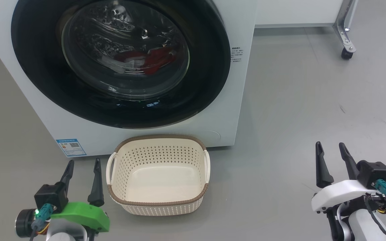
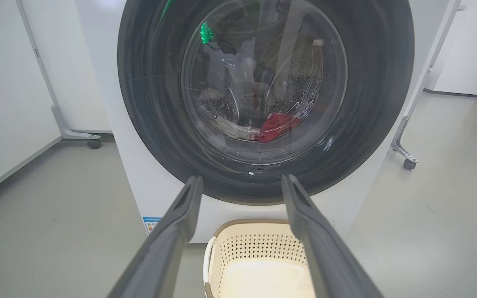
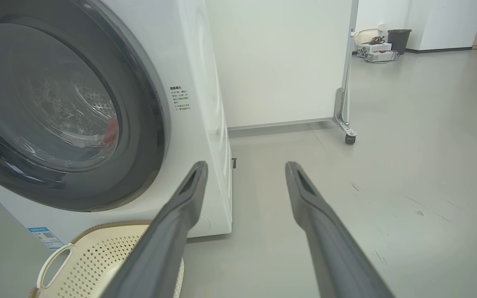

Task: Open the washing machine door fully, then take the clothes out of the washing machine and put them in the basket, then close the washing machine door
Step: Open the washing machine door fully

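Clothes (image 1: 156,60) lie inside the washing machine (image 1: 240,100), behind the shut washing machine door (image 1: 45,67). Basket (image 1: 159,139) sits on floor (image 1: 297,117) just in front. Left pincer (image 1: 83,162) beside basket, right pincer (image 1: 330,144) well right; both wide, empty.

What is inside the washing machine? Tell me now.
Through the closed door, red clothes and some white fabric lie low in the holed steel drum. The door's black ring covers the drum's sides, and glare blurs the rest.
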